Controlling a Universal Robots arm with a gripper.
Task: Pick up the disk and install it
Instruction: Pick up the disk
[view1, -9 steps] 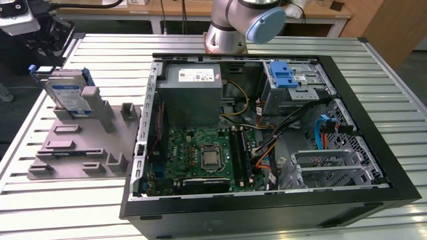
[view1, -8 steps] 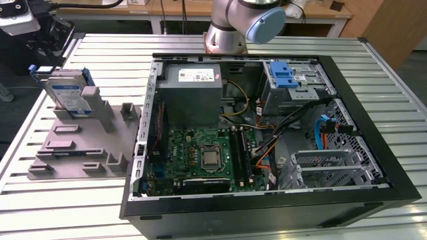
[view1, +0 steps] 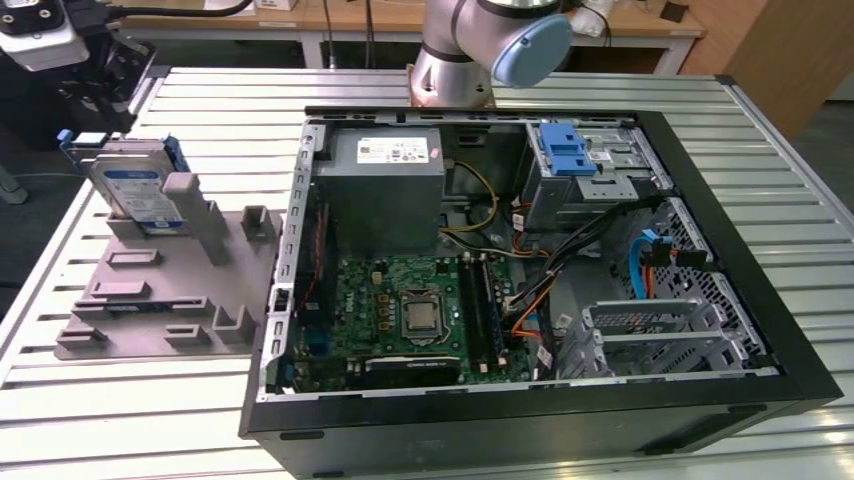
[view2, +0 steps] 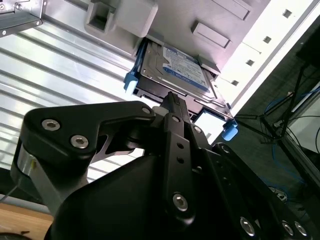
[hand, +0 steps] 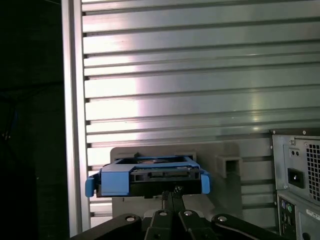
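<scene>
Slats of shiny metal make up the worktop (view1: 134, 400) in the exterior view. A big black computer case (view1: 763, 290) lies open on it. Inside are a green board (view1: 414, 310), a grey box (view1: 387, 170) at 12 o'clock from the board, and a blue latch (view1: 563, 150) at 1 o'clock. At 9 o'clock from the case sits a grey holder (view1: 174, 290). The disk (view1: 134, 190) stands on its edge at the holder's 11 o'clock corner, well apart from the case. The arm (view1: 461, 50) rises at 12 o'clock from the case.

In the second wrist view the black tool (view2: 172, 100) points at the disk (view2: 172, 70). Its two fingers are narrow, pushed close together, with nothing between them. The tip is right at the disk's near edge. I cannot tell if it touches. The blue-and-white label faces the camera, and blue rails (view2: 131, 82) run along the sides. The disk sits in the holder (view2: 130, 15), over the worktop (view2: 60, 65).

In the first wrist view the disk (hand: 150, 177) shows edge-on, with blue around it. The tool (hand: 172, 194) is at the middle of that edge, fingers close together. The holder (hand: 210, 155) is behind the disk, on the worktop (hand: 200, 75). A corner of the case (hand: 300, 175) is off to one side.
</scene>
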